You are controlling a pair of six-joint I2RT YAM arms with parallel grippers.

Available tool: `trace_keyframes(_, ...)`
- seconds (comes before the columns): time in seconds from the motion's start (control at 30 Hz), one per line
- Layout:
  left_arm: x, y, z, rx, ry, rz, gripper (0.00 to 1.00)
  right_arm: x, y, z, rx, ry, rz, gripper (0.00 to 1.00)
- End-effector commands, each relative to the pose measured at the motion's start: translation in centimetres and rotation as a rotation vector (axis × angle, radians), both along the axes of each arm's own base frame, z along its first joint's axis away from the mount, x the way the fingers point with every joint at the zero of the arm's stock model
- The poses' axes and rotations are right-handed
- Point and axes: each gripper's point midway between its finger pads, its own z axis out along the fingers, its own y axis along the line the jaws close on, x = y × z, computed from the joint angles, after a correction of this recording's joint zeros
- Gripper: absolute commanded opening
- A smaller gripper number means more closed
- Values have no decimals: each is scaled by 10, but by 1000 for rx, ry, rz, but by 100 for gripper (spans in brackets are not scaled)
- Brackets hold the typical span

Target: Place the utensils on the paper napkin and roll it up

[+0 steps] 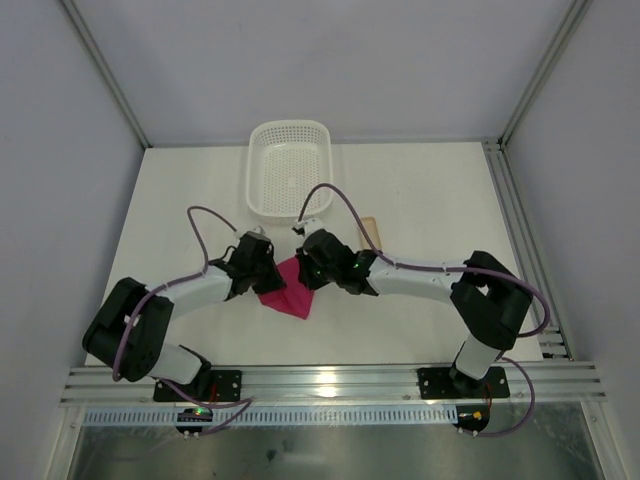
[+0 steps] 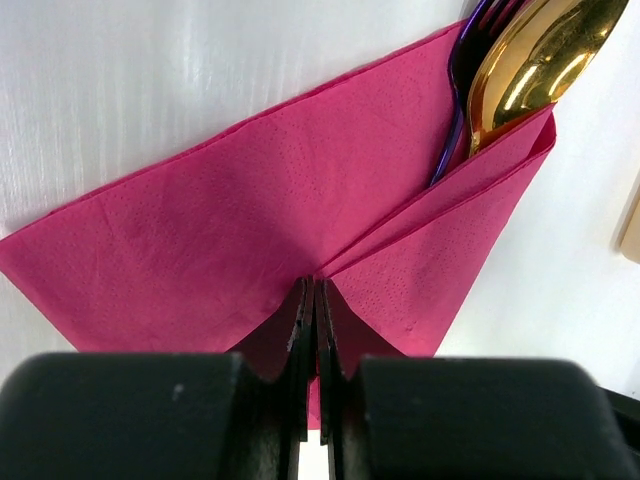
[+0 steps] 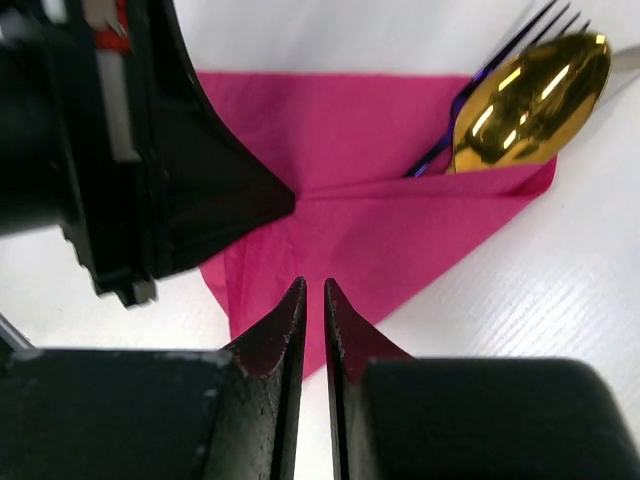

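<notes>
Where the left end effector (image 2: pixel 315 292) pinches, napkin (image 2: pixel 250 220) fans forward.

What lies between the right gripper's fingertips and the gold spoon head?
Only the folded flap of the paper napkin, as the right wrist view shows.

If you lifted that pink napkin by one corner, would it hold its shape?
Probably floppy: the napkin is thin paper, already folded over in soft creases. Likely very light, so it may sag and let the gold spoon and dark fork slide out of its fold.
</notes>
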Motion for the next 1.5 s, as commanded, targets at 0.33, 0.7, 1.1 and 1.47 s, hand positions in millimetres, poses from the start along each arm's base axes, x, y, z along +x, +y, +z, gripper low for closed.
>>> trace_keyframes(0.33,-29,26,-16,64,84,96,7,17,32,-11,33,70,-85,12)
trace_keyframes(0.7,-30,24,-15,53,82,93,9,9,25,-42,-16,138,-104,10)
trace_keyframes(1.1,-2,26,58,78,-72,72,38,8,18,-44,-36,133,-112,10)
trace_keyframes(1.47,-17,-8,43,-101,-41,-49,22,9,22,-36,-19,124,-108,10)
